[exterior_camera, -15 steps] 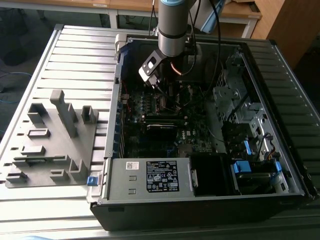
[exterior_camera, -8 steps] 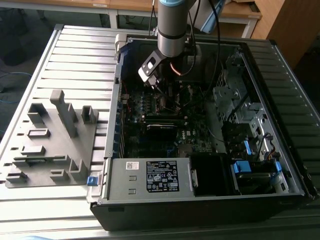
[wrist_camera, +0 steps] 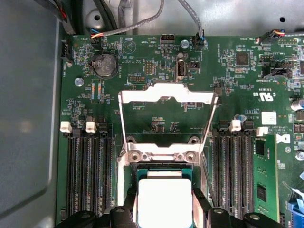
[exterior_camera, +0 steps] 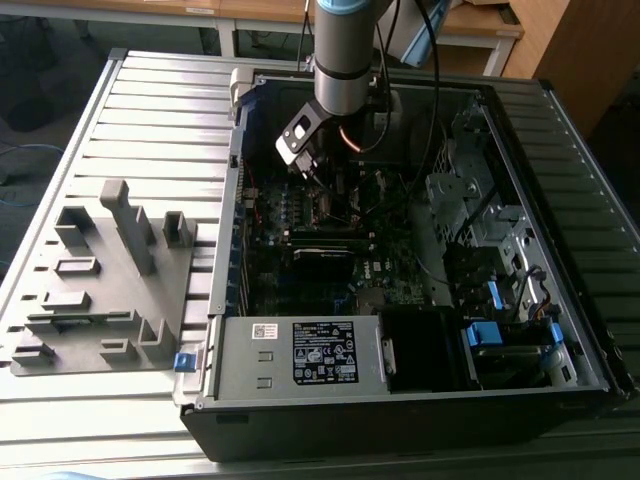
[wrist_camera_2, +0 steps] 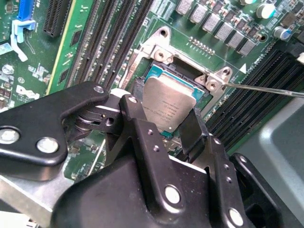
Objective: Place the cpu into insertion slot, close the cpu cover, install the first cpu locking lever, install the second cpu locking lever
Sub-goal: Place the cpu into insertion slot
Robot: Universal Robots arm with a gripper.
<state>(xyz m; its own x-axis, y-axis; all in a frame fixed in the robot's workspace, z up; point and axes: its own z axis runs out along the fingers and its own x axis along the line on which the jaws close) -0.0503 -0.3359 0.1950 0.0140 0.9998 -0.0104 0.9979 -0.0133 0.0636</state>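
Silver chip (wrist_camera_2: pixel 167 105) is pinched between the 2 fingers (wrist_camera_2: pixel 190 129) of my gripper (wrist_camera_2: pixel 165 111), low over the socket (wrist_camera_2: pixel 159 71); the cover (wrist_camera: pixel 166 97) stands swung open above the green board (wrist_camera: pixel 142 57).

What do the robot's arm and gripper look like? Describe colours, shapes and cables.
The arm is a silver-grey cylinder with a pale blue band, and black cables run beside it. The gripper is matt black, built of angular linked plates dotted with silver screws, and it ends in two narrow black fingers.

bench: grey slatted table (exterior_camera: pixel 150 110) | behind: wooden desks (exterior_camera: pixel 260 10) | floor (exterior_camera: pixel 30 60): dark, perhaps carpet
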